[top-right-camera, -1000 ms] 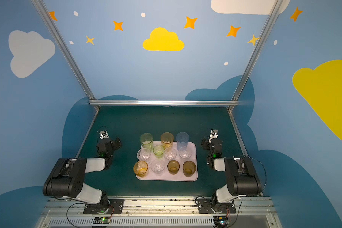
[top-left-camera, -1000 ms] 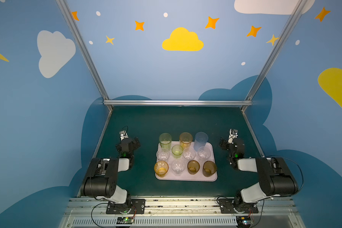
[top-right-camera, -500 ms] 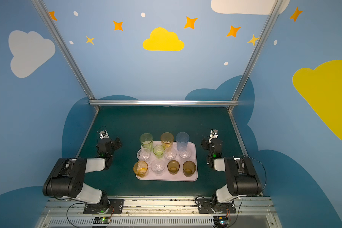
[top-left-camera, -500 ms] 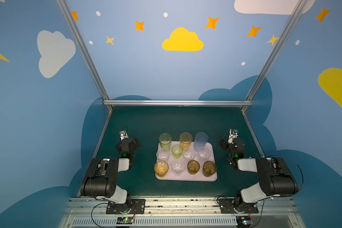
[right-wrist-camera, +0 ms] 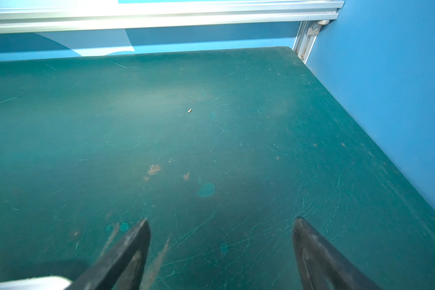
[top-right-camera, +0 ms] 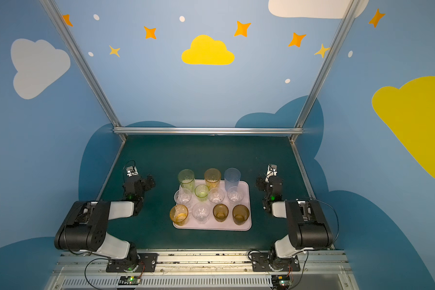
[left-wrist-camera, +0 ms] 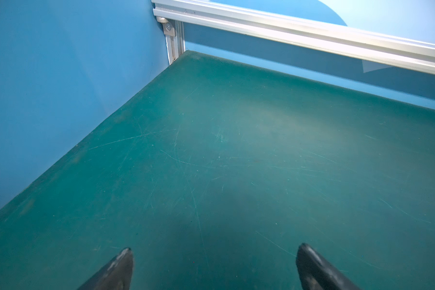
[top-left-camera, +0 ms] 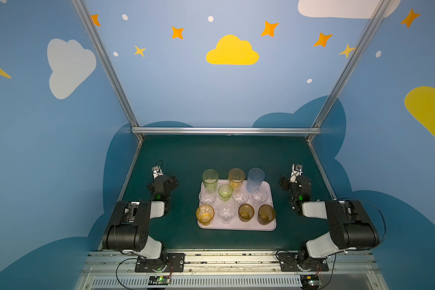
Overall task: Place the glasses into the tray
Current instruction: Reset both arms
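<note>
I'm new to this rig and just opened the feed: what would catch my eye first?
The pale pink tray, crowded with clear and tinted glasses, sits in the middle of the green table. On either side the left claw and right claw stand open and empty.

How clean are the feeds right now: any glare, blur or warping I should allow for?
In both top views: even light, sharp, but wide-angle stretch splays the frame posts, and the clear glasses nearly vanish against the pale tray. Left wrist view: the back rail glares white, a soft sheen lies on the green mat. Right wrist view: rail blown out too, mat scratches crisp.
</note>
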### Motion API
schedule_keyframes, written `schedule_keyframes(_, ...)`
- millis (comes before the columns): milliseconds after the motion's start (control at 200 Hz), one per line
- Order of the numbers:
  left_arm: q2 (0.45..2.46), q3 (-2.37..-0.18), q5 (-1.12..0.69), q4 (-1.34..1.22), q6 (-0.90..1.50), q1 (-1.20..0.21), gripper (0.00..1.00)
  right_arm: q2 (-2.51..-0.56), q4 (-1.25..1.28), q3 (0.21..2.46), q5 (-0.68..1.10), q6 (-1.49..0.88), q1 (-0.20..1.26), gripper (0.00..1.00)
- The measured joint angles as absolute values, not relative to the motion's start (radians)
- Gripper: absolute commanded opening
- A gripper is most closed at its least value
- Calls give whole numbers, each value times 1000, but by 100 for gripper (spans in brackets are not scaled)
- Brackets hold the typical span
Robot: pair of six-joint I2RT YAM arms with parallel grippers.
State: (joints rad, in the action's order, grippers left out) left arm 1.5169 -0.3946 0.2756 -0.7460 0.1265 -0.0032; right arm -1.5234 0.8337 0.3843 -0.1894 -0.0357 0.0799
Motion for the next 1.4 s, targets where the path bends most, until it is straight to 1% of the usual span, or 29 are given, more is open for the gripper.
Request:
schedule_keyframes(115, 1492, -397, 257, -715, 102, -14, 100, -1523, 834, 384, -189, -36, 80, 88)
schedule_keyframes(185, 1439, -409, 253, -666, 72, -46, 100, -1523, 834, 384, -189, -36, 80, 89)
schedule_keyframes(285, 1398, -412, 257, -690, 43, -90, 100, -1523, 834, 384, -189, -36, 80, 88)
schedule_keyframes(350, 1419, -412, 268, -715, 34, -94, 100, -1523, 834, 384, -189, -36, 80, 88)
schedule_keyframes(501, 1472, -426, 286, -682, 25, -93, 100, -1523, 834, 384, -189, -36, 80, 88)
schedule_keyframes(796, 1474, -430, 302, -676, 23, -89, 100, -1523, 834, 384, -189, -36, 80, 89)
schedule_keyframes(921, 1474, -422, 294, -693, 30, -75, 100, -1523, 834, 384, -189, -36, 80, 88)
schedule_keyframes(1082, 1519, -366, 270, -813, 42, -44, 100, -1523, 834, 384, -189, -36, 80, 89)
schedule_keyframes(1397, 1528, -389, 255, -789, 64, -37, 100, -1523, 834, 384, -189, -36, 80, 89)
